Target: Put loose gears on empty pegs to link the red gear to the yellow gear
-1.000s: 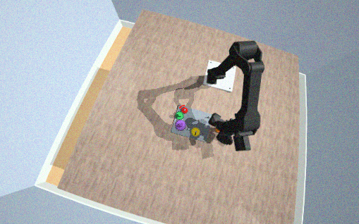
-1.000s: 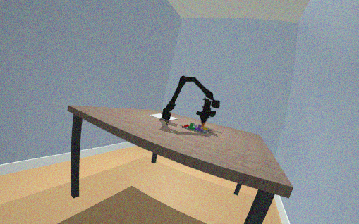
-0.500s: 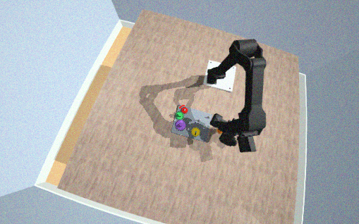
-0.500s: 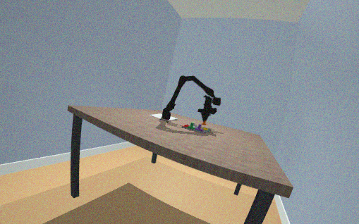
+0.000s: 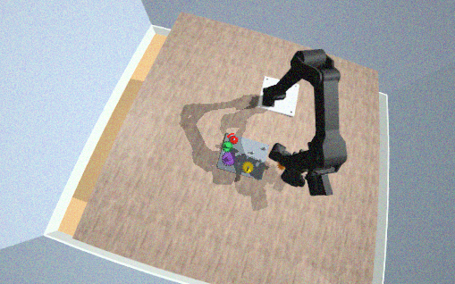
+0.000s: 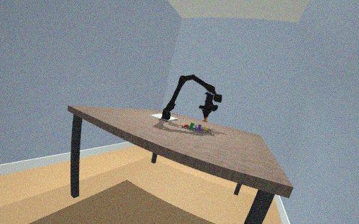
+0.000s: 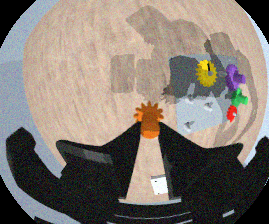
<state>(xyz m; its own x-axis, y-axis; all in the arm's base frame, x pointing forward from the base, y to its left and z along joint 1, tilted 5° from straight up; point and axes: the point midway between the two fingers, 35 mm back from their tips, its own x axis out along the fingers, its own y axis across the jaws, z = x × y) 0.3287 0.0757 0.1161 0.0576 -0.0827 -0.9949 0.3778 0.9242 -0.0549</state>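
My gripper (image 6: 206,116) (image 7: 149,124) is shut on the orange gear (image 5: 281,165) (image 6: 205,120) (image 7: 149,112) and holds it above the table, beside the grey board (image 5: 257,145) (image 7: 199,120). The red gear (image 5: 231,139) (image 6: 185,126) (image 7: 231,114) is at the board's edge. The green gear (image 5: 227,146) (image 6: 192,125) (image 7: 239,97) is beside it, then the purple gear (image 5: 228,159) (image 6: 199,127) (image 7: 234,77). The yellow gear (image 5: 248,168) (image 7: 205,77) is on another peg. Bare pegs show between yellow and the board's near side in the wrist view. Whether teeth mesh is too small to tell.
The white base plate (image 5: 289,105) (image 7: 159,185) lies under the arm's base. The green and purple gears have upright handles that rise above the board. The arm's shadow falls across part of the board and the table (image 5: 163,201).
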